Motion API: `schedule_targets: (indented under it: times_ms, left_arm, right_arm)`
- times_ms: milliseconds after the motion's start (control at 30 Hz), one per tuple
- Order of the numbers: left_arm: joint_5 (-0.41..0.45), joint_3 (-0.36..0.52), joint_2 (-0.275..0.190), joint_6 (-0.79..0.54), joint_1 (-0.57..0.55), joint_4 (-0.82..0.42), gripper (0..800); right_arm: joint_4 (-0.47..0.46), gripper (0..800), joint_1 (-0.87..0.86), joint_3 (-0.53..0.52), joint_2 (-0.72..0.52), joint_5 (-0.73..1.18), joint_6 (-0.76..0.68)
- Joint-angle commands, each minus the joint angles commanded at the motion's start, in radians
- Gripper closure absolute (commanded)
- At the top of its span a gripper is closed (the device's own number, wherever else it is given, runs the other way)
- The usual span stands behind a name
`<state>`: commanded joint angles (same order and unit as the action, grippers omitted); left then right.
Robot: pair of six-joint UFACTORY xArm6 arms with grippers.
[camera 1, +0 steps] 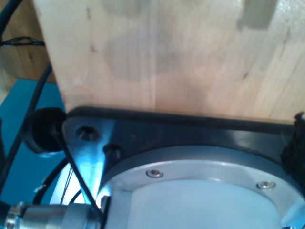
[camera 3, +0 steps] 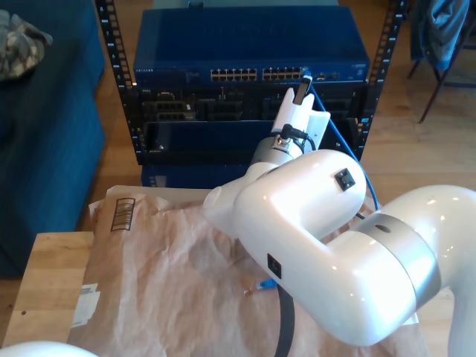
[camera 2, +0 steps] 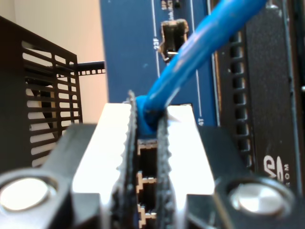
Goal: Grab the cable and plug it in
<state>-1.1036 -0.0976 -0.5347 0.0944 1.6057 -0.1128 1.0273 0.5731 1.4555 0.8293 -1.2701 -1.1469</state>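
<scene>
At the rack front, my second gripper is clamped on the cable right by the switch ports. Approx aligned imo: keep plug square, push straight w/ light force. First gripper state: open.

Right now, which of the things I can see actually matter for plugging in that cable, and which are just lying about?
Part of the job:
- the blue cable, pinched in my second pincer
- the blue switch in the rack, with its row of ports

Just lying about:
- the brown paper on the wooden table
- the camouflage cloth at the exterior view's left
</scene>
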Motion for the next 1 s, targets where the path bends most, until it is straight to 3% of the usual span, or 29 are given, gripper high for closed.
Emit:
schedule_targets:
  times_ms: [1000]
  left_arm:
    - [0.0,0.0,0.0,0.0,0.0,0.0,0]
  right_arm:
    - [-0.003,799,-0.031,0.061,0.018,0.051,-0.002]
